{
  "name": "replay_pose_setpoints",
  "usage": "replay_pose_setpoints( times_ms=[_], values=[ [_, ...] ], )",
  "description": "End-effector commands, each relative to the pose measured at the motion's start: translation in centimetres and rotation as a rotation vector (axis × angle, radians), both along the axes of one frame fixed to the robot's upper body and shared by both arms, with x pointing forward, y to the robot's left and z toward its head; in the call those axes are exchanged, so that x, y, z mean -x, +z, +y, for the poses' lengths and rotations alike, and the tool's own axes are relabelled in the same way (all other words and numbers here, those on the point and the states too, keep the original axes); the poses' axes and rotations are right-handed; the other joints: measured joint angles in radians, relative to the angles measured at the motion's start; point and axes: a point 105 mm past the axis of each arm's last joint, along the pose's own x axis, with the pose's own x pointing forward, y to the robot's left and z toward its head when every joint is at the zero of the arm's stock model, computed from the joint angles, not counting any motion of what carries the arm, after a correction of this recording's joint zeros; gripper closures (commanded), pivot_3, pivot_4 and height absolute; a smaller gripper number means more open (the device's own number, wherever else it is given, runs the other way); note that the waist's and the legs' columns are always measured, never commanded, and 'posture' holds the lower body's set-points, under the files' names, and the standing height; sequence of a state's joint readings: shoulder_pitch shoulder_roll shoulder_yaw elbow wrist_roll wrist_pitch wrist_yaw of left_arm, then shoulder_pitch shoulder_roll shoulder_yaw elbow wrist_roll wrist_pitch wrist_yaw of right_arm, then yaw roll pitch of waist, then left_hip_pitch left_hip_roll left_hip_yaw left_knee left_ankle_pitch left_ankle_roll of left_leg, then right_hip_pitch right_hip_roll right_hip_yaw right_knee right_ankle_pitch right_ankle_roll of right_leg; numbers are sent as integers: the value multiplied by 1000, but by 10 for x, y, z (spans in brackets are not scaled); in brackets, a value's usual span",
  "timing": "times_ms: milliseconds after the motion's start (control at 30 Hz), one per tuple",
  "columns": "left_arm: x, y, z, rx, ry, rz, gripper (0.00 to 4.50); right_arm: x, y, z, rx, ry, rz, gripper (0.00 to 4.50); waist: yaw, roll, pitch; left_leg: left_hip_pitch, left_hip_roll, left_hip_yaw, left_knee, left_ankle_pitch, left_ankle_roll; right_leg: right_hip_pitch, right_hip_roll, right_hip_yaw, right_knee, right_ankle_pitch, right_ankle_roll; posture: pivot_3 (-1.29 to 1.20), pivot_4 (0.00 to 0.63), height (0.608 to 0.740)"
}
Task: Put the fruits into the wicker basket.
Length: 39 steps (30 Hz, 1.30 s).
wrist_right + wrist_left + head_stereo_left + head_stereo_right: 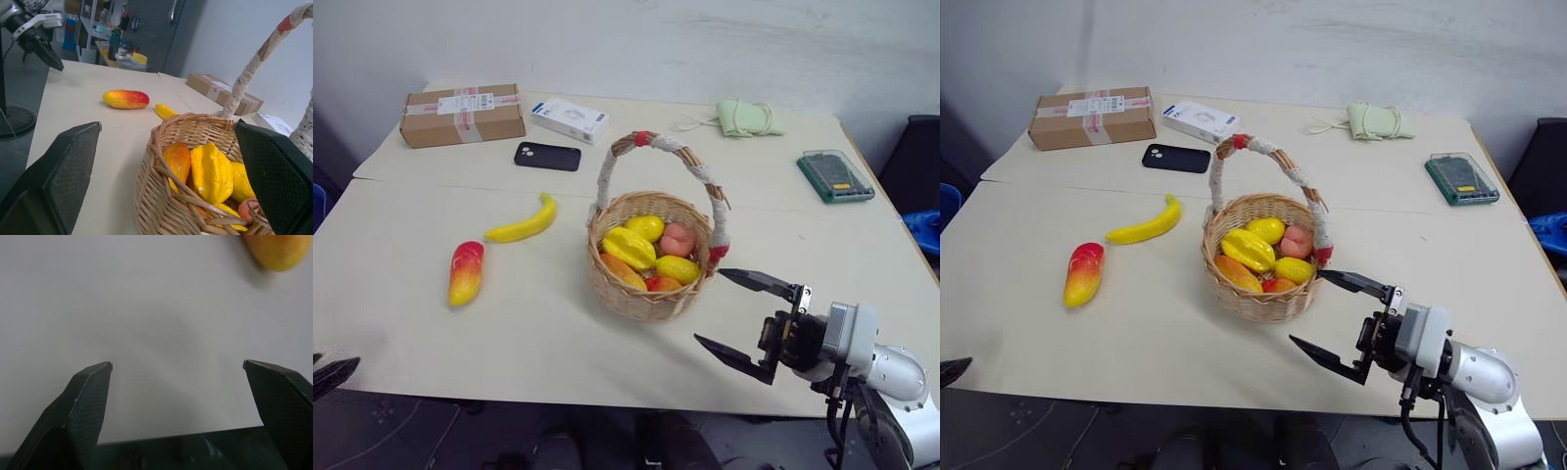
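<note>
Banana (523,224) and mango (466,272) are both lying on the table (538,333), left of the basket (651,257), not in it. Right gripper (745,324) sits just right of the basket, fingers wide apart, holding nothing. Left gripper (178,366) is spread wide over bare table, empty too.

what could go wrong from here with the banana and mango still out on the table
The wicker basket already holds several fruits, so the banana or mango might roll off the heap. Its tall handle arches over the opening and could catch an arm coming in. The open right gripper hangs close beside the basket, so a swing toward the fruits might knock it.
</note>
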<state>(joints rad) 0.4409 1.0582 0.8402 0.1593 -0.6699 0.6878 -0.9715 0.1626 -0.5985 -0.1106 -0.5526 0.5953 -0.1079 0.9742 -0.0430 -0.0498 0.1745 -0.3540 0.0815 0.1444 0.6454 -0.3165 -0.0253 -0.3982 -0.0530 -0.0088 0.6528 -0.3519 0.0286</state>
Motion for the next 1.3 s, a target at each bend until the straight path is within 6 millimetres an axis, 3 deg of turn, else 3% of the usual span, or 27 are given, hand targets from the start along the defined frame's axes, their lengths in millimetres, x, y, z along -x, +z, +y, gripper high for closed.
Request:
replay_pose_setpoints(
  times_ms=[33,100,167,233,367,467,600,700,867,967,1067,1167,1300],
  values=[
    [-38,27,-17,-62,-43,5,0,-4,11,7,-36,26,-40,30,2,1,1,0,0,0,0,1,-1,0,-1,-3,1,0,0,0,150,740],
    [-48,22,-26,-66,-41,88,0,-8,14,7,-45,18,-50,30,-2,3,1,0,1,0,-1,2,-1,0,-1,-3,1,2,4,0,150,740],
    [-62,24,-43,-35,-72,94,0,-11,14,8,-47,17,-55,30,-10,7,3,0,0,1,-1,1,0,1,-1,-3,1,7,13,0,150,740],
    [-78,23,-56,7,-77,89,0,-12,14,9,-48,18,-56,30,-12,10,5,-1,0,3,-1,3,3,-1,-1,-4,1,7,13,0,150,740],
    [-104,6,-75,23,-64,131,0,-15,13,13,-52,17,-61,30,-10,10,5,-6,2,3,1,6,-5,-9,5,-3,6,4,17,0,150,740],
    [-111,-6,-86,22,-90,168,0,-16,13,14,-55,5,-66,30,-12,10,5,-14,5,4,5,7,-7,-17,9,-2,9,4,17,0,150,740],
    [-116,-16,-92,0,-111,189,0,-16,12,14,-56,-10,-66,30,-9,11,5,-13,5,4,6,9,-8,-17,9,-1,11,4,17,0,150,740],
    [-124,-17,-96,-36,-165,143,861,-17,11,12,-55,-36,-64,0,-7,11,5,-10,4,3,6,10,-7,-14,8,-1,12,5,18,0,150,740],
    [-126,15,-85,-68,-308,-43,2423,-21,10,1,-53,-104,-52,0,-3,10,4,-9,3,3,6,11,-5,-13,7,-1,13,7,18,0,150,740],
    [-119,34,-81,-94,-438,-120,2626,-24,9,-10,-56,-165,-43,0,-5,9,4,-11,3,3,5,12,-6,-15,7,-1,12,7,18,0,150,740],
    [-110,59,-92,-92,-612,-231,2626,-24,8,-22,-41,-219,-41,0,0,9,4,-12,3,3,4,12,-6,-16,7,-2,11,7,18,0,150,740],
    [-106,71,-122,-104,-802,-232,2626,-23,8,-35,-32,-287,-46,0,8,9,4,-13,3,3,5,12,-6,-16,7,-2,10,7,18,0,150,740],
    [-103,91,-207,-82,-1154,-334,2626,-23,8,-56,-21,-409,-60,0,38,9,4,-15,2,2,8,11,-4,-14,7,-3,9,7,20,0,150,740]
  ],
)
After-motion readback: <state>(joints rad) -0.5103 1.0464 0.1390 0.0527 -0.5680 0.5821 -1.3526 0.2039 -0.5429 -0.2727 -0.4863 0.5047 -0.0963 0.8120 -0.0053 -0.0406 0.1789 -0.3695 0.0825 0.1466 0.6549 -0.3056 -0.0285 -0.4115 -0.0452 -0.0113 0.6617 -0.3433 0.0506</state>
